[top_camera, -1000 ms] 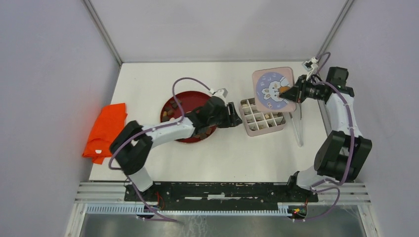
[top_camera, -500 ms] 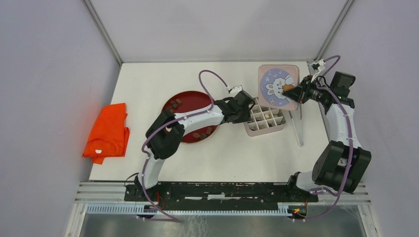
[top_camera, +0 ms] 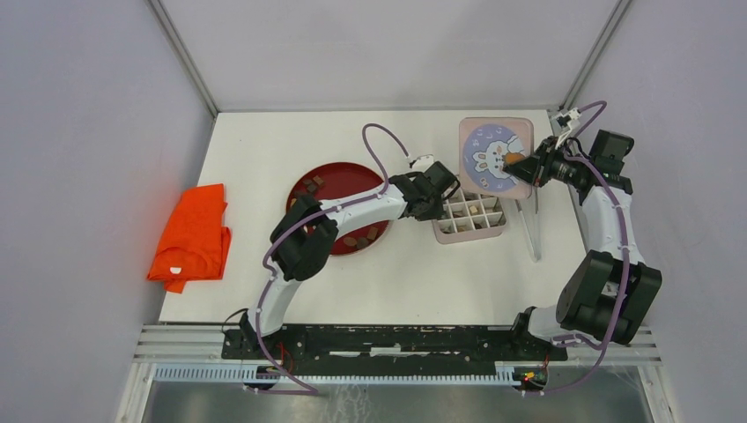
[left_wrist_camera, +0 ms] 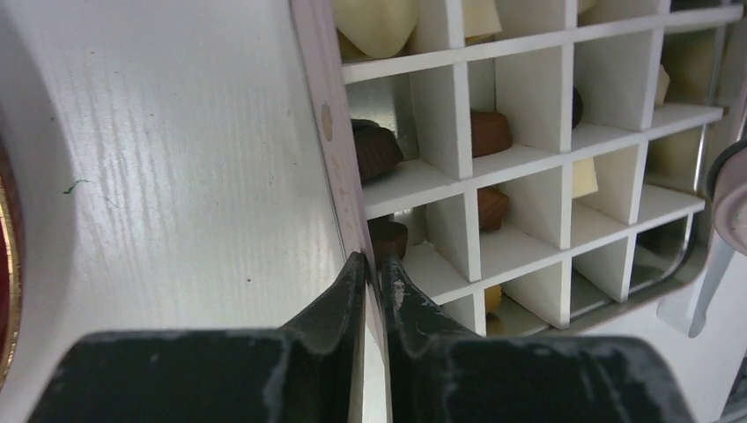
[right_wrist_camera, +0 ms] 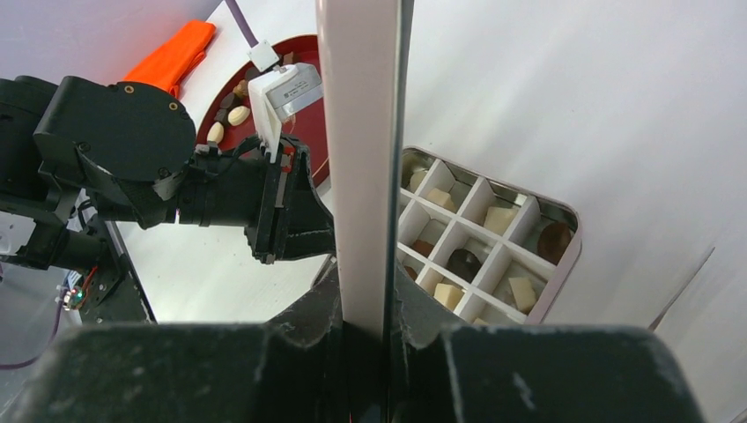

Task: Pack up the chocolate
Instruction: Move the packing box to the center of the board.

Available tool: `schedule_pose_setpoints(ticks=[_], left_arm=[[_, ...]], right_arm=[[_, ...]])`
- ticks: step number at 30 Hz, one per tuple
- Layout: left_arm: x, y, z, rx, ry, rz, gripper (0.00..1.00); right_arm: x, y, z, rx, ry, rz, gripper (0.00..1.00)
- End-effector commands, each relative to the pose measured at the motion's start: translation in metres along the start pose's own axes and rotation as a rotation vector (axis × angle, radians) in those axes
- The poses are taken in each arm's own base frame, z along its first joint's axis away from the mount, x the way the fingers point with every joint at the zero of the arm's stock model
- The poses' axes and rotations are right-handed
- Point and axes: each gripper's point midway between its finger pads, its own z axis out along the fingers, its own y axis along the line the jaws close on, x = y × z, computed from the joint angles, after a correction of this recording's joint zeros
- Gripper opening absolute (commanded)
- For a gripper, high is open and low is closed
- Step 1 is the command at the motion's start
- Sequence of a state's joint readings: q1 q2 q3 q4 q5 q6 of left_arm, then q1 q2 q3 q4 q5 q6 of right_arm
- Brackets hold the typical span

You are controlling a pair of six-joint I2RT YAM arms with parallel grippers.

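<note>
From where I stand, no writing, number or brand can be made out anywhere. The nearest thing to a sign is on the pink lid (top_camera: 496,157): a cartoon white rabbit drawn on a round blue patch, with small marks around it too tiny to tell whether they are letters. The orange cloth (top_camera: 191,233) carries a small white tag (top_camera: 176,270) near its front edge, and nothing on it can be read at this size.
</note>
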State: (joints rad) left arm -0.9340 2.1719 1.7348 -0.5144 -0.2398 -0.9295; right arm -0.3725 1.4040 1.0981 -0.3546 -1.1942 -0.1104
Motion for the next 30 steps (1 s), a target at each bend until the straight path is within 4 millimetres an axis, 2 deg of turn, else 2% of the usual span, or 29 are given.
schedule_pose_setpoints(ticks=[1,6,14,15,19,22,28,30], left_arm=[[-0.008,0.008,-0.014,-0.047,-0.022,0.061,0.12],[-0.01,0.028,-0.032,-0.1,-0.031,0.112,0.12],[-0.002,0.056,-0.052,-0.136,-0.028,0.151,0.12],[-0.003,0.057,-0.056,-0.135,-0.035,0.153,0.13],[-0.014,0.052,-0.076,-0.107,-0.065,0.153,0.31],[-0.025,0.044,-0.096,-0.061,-0.09,0.163,0.46],[-0.031,0.041,-0.137,0.064,-0.138,0.202,0.47],[-0.034,0.042,-0.16,0.149,-0.197,0.196,0.47]], right_arm=[[-0.006,0.011,-0.003,-0.047,-0.013,-0.062,0.0],[0.004,0.018,-0.002,-0.073,-0.006,-0.032,0.0],[0.037,0.043,0.005,-0.142,0.021,0.061,0.0],[0.04,0.045,0.006,-0.142,0.021,0.076,0.0],[0.05,0.05,0.007,-0.126,-0.002,0.134,0.0],[0.05,0.051,0.006,-0.106,-0.021,0.14,0.0],[0.058,0.059,0.012,-0.131,-0.001,0.209,0.0],[0.067,0.067,0.017,-0.167,0.032,0.244,0.0]])
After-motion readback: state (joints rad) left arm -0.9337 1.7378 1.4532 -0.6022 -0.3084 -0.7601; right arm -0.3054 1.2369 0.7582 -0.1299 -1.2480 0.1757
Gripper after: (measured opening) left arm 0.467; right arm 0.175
